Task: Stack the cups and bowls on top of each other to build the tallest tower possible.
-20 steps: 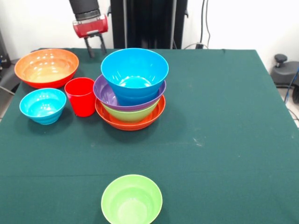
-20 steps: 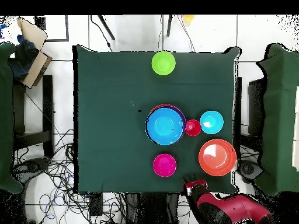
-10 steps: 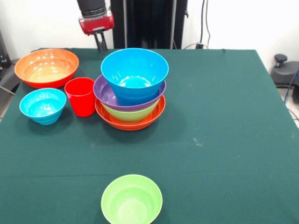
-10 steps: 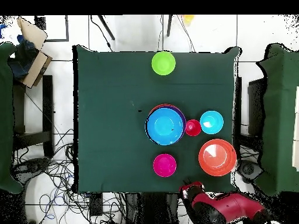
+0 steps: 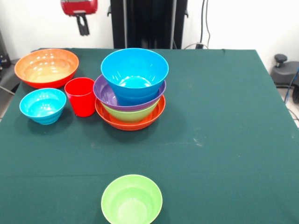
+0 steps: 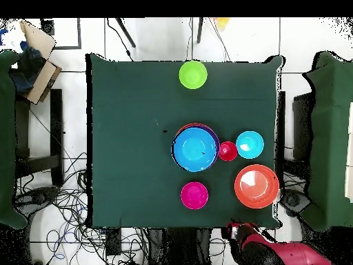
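Note:
The tower (image 5: 131, 122) stands left of the table's middle: a wide orange bowl at the base, then a green bowl, a purple bowl and a blue bowl (image 5: 134, 70) on top. The red cup (image 5: 81, 96) stands upright just left of it. Further left are a small blue bowl (image 5: 43, 105) and a wide orange bowl (image 5: 46, 67). A green bowl (image 5: 131, 199) sits alone at the near edge. In the overhead view a magenta bowl (image 6: 194, 195) lies below the tower (image 6: 195, 148). My gripper (image 5: 84, 31) hangs high beyond the far edge, above the orange bowl, holding nothing; in the overhead view the gripper (image 6: 238, 228) is off the table.
The dark green table (image 5: 224, 140) carries no objects on its right half. A black pedestal (image 5: 149, 23) rises behind the far edge. Cables and chairs surround the table (image 6: 124, 138) in the overhead view.
My gripper has risen and drawn back off the table's far edge, shifting left in the front view. The bowls and the cup have not moved.

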You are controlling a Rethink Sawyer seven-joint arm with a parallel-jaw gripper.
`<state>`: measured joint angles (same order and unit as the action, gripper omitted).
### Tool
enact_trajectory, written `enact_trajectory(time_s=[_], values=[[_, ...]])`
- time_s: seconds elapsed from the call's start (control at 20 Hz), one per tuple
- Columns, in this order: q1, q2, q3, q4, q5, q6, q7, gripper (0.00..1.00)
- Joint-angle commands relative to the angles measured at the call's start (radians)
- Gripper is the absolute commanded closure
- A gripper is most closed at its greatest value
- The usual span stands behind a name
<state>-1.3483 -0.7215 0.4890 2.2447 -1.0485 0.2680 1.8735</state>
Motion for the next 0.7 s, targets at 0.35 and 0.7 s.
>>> enact_trajectory(time_s=[0.35, 0.7], values=[[0.003, 0.075, 0.088, -0.085, -0.080, 0.104, -0.196, 1.00], [-0.080, 0.181, 0.176, -0.195, -0.047, 0.191, -0.382, 1.00]])
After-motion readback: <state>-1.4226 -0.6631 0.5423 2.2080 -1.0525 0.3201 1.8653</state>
